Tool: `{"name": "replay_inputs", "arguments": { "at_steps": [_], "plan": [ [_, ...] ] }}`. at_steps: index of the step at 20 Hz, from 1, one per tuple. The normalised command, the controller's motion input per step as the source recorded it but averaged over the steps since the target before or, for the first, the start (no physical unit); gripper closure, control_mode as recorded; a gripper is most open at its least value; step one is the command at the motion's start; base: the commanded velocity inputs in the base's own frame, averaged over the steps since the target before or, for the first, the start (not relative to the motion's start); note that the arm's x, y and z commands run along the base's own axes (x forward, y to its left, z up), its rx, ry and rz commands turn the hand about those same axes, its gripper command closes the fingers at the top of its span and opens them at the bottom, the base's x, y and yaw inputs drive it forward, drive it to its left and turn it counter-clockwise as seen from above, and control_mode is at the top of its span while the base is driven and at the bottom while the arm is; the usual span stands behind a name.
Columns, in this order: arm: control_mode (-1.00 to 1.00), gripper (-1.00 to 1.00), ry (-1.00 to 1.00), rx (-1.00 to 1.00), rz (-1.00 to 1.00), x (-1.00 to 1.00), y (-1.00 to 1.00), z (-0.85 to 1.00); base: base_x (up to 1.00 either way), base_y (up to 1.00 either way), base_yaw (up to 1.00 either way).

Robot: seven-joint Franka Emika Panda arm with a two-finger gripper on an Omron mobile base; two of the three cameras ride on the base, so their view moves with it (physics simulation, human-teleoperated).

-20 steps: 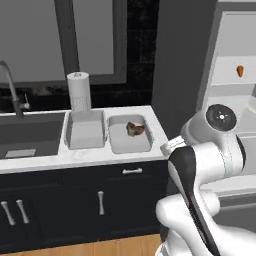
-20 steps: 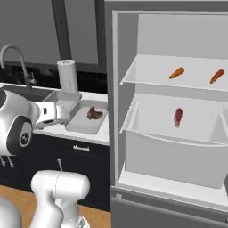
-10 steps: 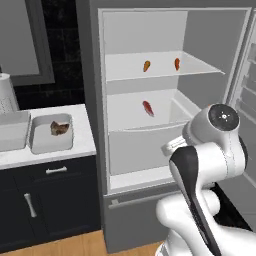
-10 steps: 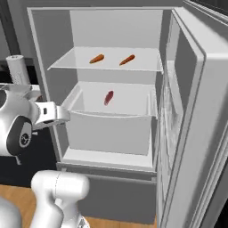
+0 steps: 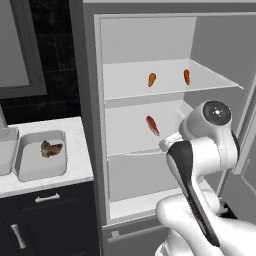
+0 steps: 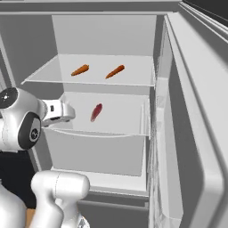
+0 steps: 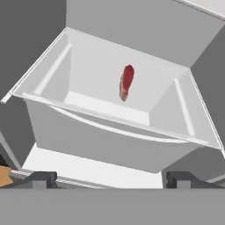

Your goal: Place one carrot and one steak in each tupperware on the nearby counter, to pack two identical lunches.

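Since a second ago the base has swung from the table toward the open fridge, so the whole scene has slid left in both base views; the things themselves have not shifted. Your end effector (image 7: 107, 178) stands with its jaws spread wide and nothing between them, aimed at the fridge drawer (image 7: 110, 127).

The step in hand looks like fetching the red steak (image 7: 126, 82) from that drawer. Bring the hand in over the drawer's front lip, not through it, then drop toward the slab with the fingers straddling its narrow width rather than its length. It looks glossy and may slip, so close around its middle.

The red steak is a long slab, darker at one end with a paler edge, lying toward the back of the drawer. Two small orange tapered carrots (image 5: 152, 79) (image 5: 186, 76) lie apart on the shelf above. The brown lumpy steak (image 5: 51, 148) already sits in one pale grey tupperware (image 5: 27, 170) on the marble table (image 5: 75, 131), beside the fridge.
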Motion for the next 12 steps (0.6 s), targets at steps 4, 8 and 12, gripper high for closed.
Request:
{"name": "replay_inputs", "arguments": {
  "at_steps": [4,8,12],
  "plan": [
    [-1.00,-1.00,-0.02,0.03,0.00,0.62,0.00,-0.49,0.00,0.00,0.00],
    [-1.00,-1.00,-0.04,0.20,-0.05,0.67,-0.22,-0.63,0.00,0.00,0.00],
    [-1.00,-1.00,0.00,0.33,-0.08,0.83,-0.41,-0.19,0.00,0.00,0.00]
  ]
}}
